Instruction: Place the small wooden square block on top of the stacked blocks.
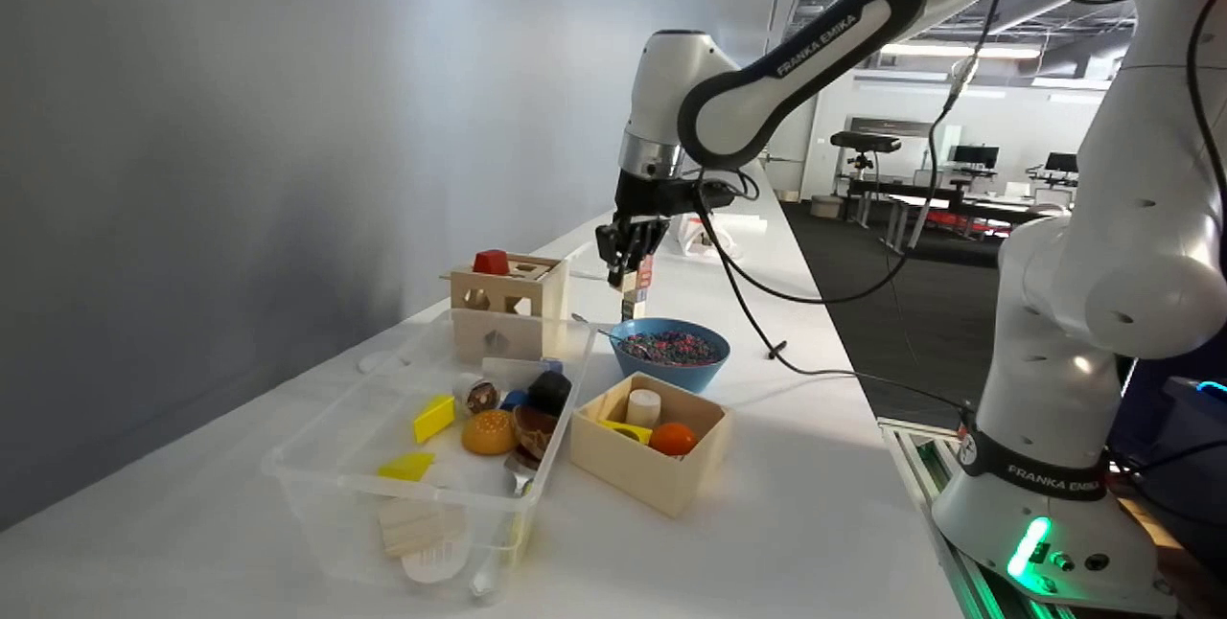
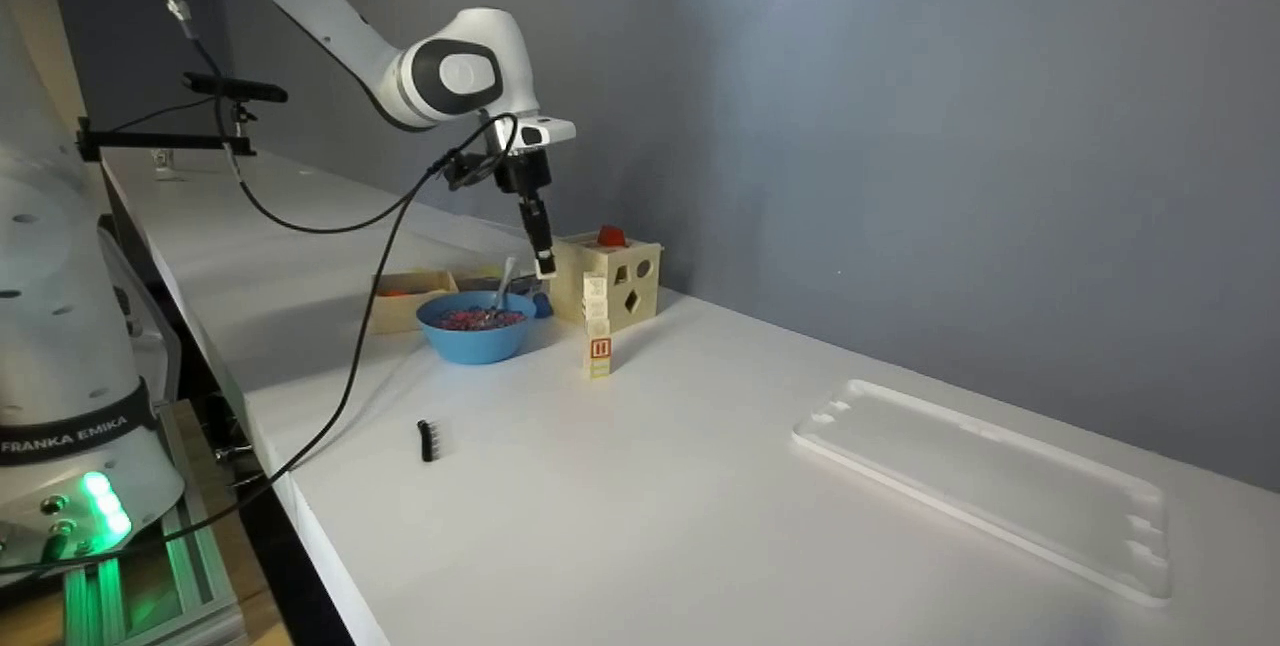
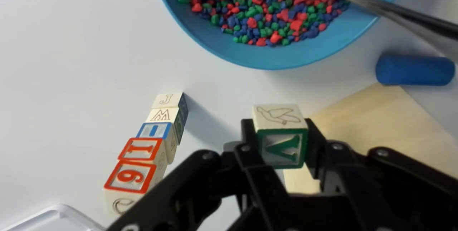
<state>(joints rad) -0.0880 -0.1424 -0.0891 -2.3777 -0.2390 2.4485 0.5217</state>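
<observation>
You hold the small wooden cube with a green-framed V face in the black two-finger gripper, jaws clamped on opposite sides, probably so its base can settle flat. It hangs beside, not over, the thin upright column of pale lettered wooden blocks, which stands apart from the round blue bowl, likely leaving you room to lower.
</observation>
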